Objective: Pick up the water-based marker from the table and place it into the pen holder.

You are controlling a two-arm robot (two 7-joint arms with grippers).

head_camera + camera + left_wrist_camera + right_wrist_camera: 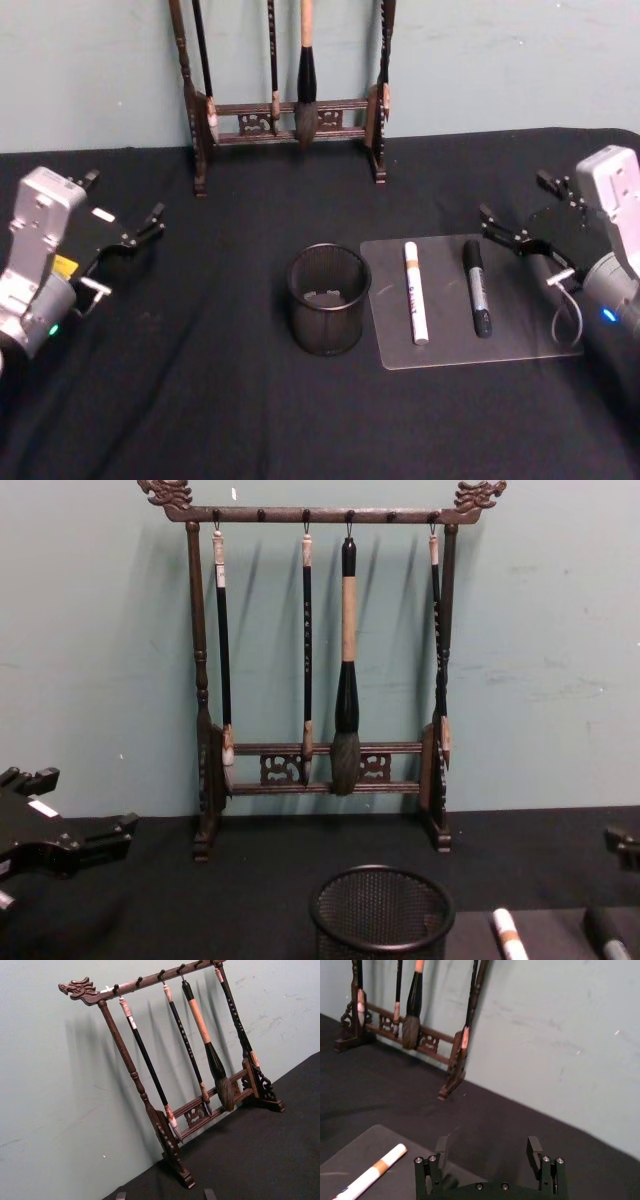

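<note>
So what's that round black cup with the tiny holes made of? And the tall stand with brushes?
The round black mesh pen holder looks like thin metal wire, matt black: light shows through its fine grid below a solid rim. The tall dark brown brush rack looks like carved, varnished wood: turned posts, dragon-head ends.

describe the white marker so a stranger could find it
Right of the mesh pen holder on the black table lies a clear mat. Two markers lie on it side by side. The white marker, with an orange band, is nearer the holder than the black marker.
</note>
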